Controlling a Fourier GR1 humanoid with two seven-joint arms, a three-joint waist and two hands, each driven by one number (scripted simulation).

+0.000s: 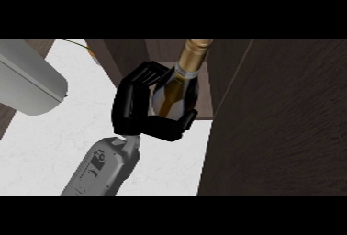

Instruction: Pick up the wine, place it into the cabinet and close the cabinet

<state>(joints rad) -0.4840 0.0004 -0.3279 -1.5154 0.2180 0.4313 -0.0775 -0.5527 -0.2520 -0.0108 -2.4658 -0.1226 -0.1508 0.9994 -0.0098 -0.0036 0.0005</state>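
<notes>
Wine (175, 89) gripped in L hand (132, 103), right at cabinet (122, 51) mouth.
Fingers curled round bottle body, thumb hooked under near its base. Long axis pointing up-view, neck first, already inside the dark opening ahead of the fingers. Tabletop (54, 137) off to the left, open door (284, 119) close on the right. Next, prob.: push fwd along that axis, keeping clear of door. R hand out of view.

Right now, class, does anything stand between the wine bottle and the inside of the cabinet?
Nothing visible does. The left hand holds the wine bottle at the cabinet's open front, neck pointing inward; the open door stands to the right, beside the path.
</notes>
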